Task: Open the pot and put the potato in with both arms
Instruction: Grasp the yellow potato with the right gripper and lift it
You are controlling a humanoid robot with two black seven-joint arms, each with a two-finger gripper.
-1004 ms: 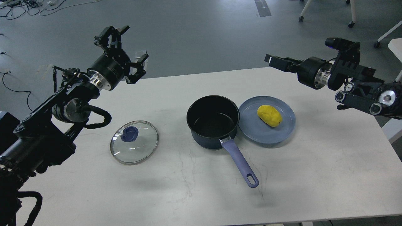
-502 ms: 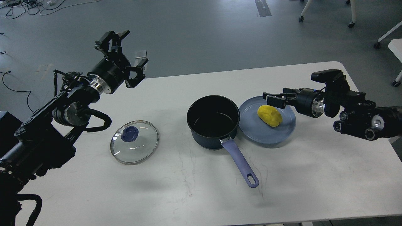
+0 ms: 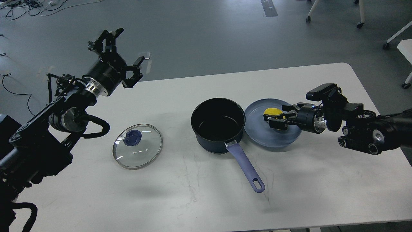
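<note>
I can't read any writing. One pot (image 3: pixel 218 125), one lid (image 3: pixel 137 146), one plate (image 3: pixel 257 132), one potato (image 3: pixel 272 112). My right end effector (image 3: pixel 277 118) has its fingers around the potato; my left end effector (image 3: pixel 118 53) is spread wide.

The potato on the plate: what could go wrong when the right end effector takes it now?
1. The right end effector straddles the potato near one end; it may slip out.
2. The plate touches the pot; a push could shift both.
3. The pot's handle points toward the table's near edge, where an arm could knock it.
</note>
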